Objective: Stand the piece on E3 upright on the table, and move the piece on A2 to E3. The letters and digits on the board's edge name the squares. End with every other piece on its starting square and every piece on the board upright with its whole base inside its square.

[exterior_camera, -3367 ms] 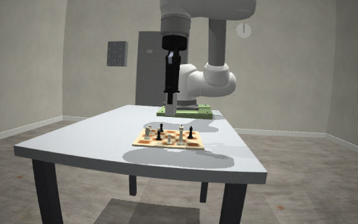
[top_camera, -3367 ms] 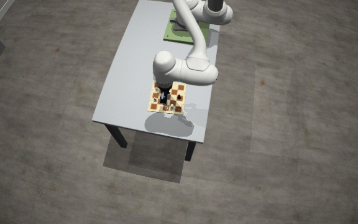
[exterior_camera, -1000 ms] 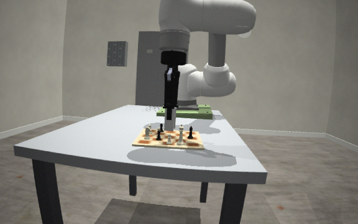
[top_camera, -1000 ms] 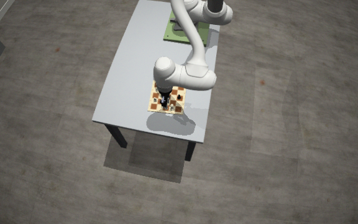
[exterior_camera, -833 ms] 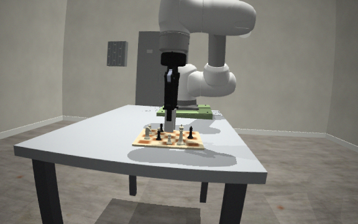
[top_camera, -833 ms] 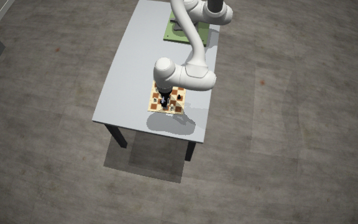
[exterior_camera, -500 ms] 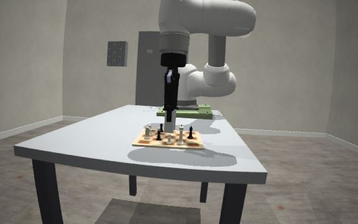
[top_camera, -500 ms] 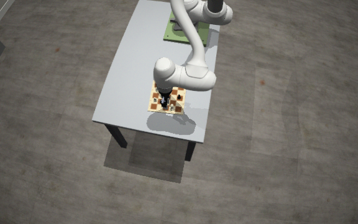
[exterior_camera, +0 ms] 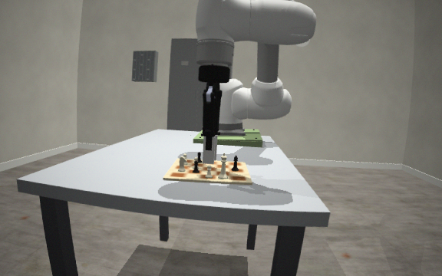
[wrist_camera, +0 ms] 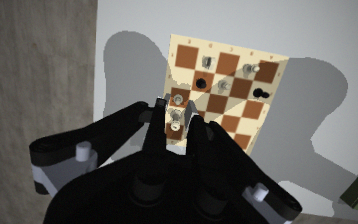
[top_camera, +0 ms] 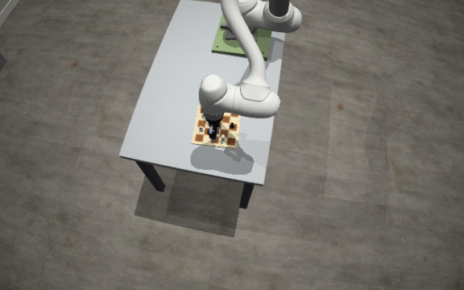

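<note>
Seemingly the gripper (wrist_camera: 175, 105) hangs tips-down over the board (wrist_camera: 235, 122), its jaws set to a narrow gap and holding nothing; a white piece (wrist_camera: 175, 121) stands directly between and below them on an edge square, which I take for E4, and it looks upright, seen from above; another white piece (wrist_camera: 177, 99), on E3, stands just beyond the tips, so there is little room to spare; the piece on E3 is likely light, rigid and smooth, prone to tip or squirt out sideways; a hold across its slim stem near the middle seems best, closed gently; which piece stands on A2 I cannot tell from here; bare table (wrist_camera: 300, 30) lies off to the side of the jaws for standing it up.
</note>
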You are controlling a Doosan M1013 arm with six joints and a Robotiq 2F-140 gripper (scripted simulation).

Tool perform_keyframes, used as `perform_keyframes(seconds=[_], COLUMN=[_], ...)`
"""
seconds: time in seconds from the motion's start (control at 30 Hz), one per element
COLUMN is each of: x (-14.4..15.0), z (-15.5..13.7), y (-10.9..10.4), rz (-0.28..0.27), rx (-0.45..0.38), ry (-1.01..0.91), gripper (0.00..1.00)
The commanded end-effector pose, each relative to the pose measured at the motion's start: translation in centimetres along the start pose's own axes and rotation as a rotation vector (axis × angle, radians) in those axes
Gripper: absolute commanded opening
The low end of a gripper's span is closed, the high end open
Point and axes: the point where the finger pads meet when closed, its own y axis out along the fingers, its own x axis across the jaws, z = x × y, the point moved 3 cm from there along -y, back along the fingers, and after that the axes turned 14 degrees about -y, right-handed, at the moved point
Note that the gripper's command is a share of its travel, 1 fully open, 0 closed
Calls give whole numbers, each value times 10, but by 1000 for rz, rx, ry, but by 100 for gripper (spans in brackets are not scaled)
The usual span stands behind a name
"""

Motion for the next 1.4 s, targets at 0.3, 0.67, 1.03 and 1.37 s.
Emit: perform_keyframes(seconds=[0.3, 0.67, 1.03, 1.37], x=[0, 0, 0, 0], z=[0, 0, 0, 0], y=[0, 0, 5, 25], rz=[0, 0, 0, 0], rx=[0, 0, 0, 0], ry=[0, 0, 0, 0], gripper=[20, 20, 20, 20])
